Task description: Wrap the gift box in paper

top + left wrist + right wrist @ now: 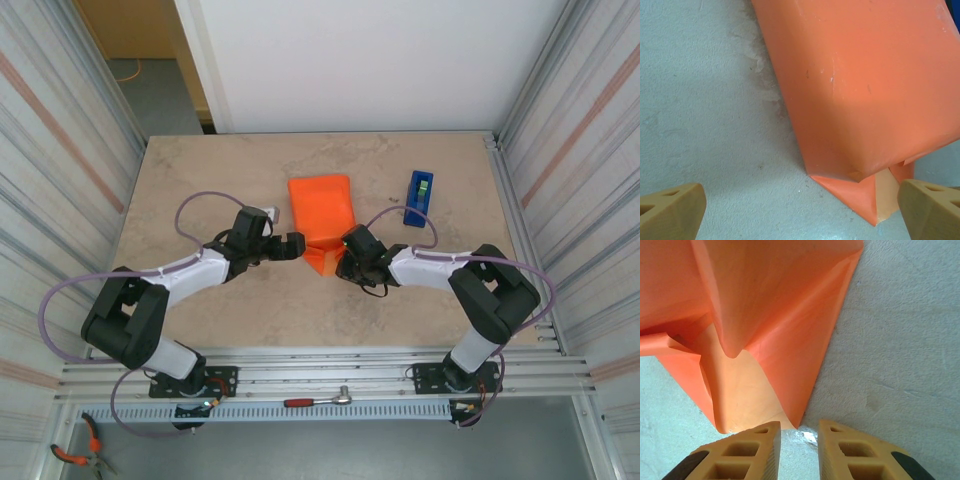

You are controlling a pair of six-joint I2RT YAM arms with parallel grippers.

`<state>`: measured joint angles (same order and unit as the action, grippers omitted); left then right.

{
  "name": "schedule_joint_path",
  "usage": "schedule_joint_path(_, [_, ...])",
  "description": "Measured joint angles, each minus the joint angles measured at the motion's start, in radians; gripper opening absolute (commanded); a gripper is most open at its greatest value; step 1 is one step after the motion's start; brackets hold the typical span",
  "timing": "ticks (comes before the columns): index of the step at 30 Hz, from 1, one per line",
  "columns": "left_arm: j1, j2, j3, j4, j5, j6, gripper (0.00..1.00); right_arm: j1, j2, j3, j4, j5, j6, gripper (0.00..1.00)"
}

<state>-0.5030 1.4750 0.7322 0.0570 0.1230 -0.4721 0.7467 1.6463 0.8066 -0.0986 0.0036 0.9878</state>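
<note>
Looking down from above: orange paper, folded into a boxy bundle, lies mid-tabletop, with the left gripper and right gripper flanking its lower end. Left wrist view: left gripper spread wide, holding nothing; paper upper right. Right wrist view: right gripper narrowly parted, gripping nothing, just below the paper's folded tip.

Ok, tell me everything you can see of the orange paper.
The paper is a thin, bright orange sheet, folded into a boxy wrap lying on the table. Its near end is creased into triangular flaps, not closed, with a pale surface showing inside. The open left gripper sits by its near left corner; the right gripper is at the near flap tip, contact unclear.
</note>
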Motion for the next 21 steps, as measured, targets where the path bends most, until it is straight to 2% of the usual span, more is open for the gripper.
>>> schedule_joint_path(18, [0.000,0.000,-0.008,0.000,0.007,-0.003,0.99,0.000,0.033,0.023,0.014,-0.004,0.000,0.23])
schedule_joint_path(21, [0.000,0.000,-0.008,0.000,0.008,-0.003,0.99,0.000,0.040,0.028,0.014,-0.004,0.001,0.18])
